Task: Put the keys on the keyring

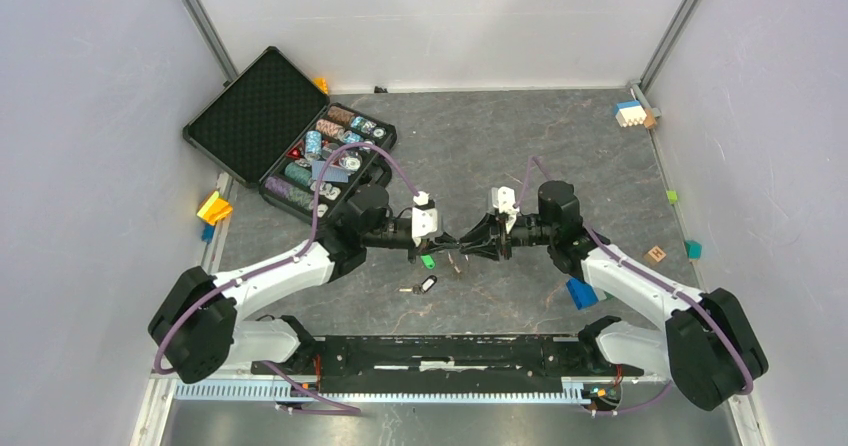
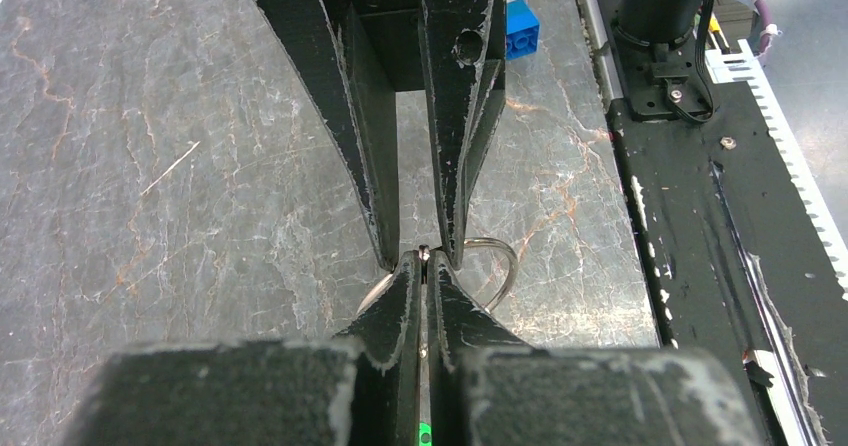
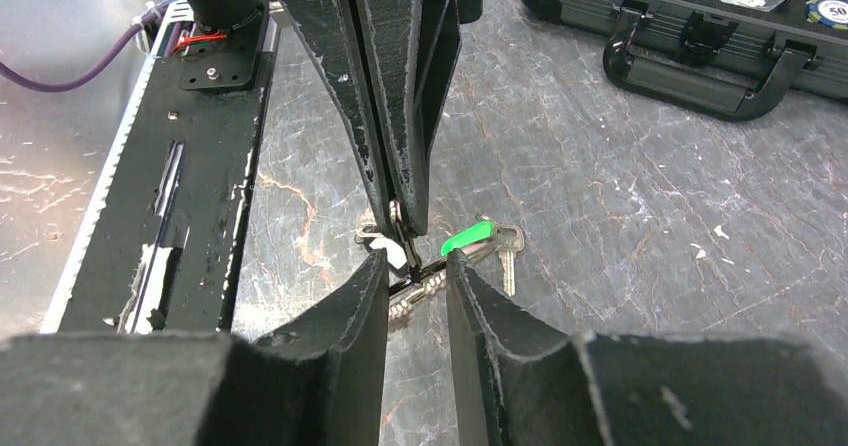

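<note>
The surface (image 1: 500,146) was grey, marbled like stone, with thin rust-brown veins running through it. Both arms were white with black joints, and their cables (image 1: 395,171) were purple. The left tool (image 1: 447,238) and the right tool (image 1: 468,241) were matte black, scuffed pale along the edges. The green key (image 3: 467,236) had a bright green head, and the black key (image 1: 425,286) a black one. The keyring (image 2: 500,266) shone silver. The case (image 1: 300,136) was black, with dimpled black foam lining its lid. Its chips were striped blue, green, purple, red and brown. One block (image 1: 581,292) was blue, another (image 1: 214,207) orange and yellow.
</note>
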You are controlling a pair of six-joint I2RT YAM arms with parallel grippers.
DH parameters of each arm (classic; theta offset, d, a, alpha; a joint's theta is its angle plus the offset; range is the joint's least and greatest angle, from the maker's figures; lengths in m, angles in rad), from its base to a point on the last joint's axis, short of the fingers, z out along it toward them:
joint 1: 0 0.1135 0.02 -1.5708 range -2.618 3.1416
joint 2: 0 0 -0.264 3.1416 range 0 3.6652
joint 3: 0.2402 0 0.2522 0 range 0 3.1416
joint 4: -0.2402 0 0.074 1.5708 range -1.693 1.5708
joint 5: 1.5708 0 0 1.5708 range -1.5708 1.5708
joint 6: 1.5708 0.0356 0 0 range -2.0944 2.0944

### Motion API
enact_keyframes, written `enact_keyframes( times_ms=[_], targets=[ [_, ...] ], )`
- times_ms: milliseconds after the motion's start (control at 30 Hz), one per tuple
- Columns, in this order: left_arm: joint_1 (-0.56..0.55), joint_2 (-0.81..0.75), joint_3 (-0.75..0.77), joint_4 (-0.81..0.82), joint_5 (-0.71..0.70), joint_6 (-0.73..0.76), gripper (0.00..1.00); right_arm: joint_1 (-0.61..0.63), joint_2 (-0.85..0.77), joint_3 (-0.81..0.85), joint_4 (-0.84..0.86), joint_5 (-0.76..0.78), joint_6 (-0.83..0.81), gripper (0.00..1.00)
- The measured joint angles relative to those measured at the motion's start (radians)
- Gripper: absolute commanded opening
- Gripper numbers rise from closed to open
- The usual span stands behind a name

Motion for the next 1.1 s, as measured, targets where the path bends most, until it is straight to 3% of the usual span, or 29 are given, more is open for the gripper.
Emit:
enact_keyframes(
  times_ms=[133,333,533,900,1100],
  targets=[
    [0.000,0.000,0.000,0.000,0.006,0.000,0.02,0.008,0.002,0.000,0.011,0.001,0.005,0.23],
    [0.002,0.001,-0.002,0.010,0.008,-0.001,0.02,0.016,0.004,0.005,0.011,0.001,0.002,0.00],
    [0.005,0.002,-0.011,0.031,0.007,-0.003,0.03,0.018,0.001,0.005,0.005,0.010,-0.016,0.00],
    [0.010,-0.003,-0.040,0.091,0.018,-0.012,0.24,0.023,-0.018,0.005,-0.016,0.031,-0.032,0.00],
    [0.021,-0.023,-0.041,0.090,0.036,-0.009,0.26,0.023,-0.018,0.005,-0.016,0.032,-0.032,0.00]
  ],
)
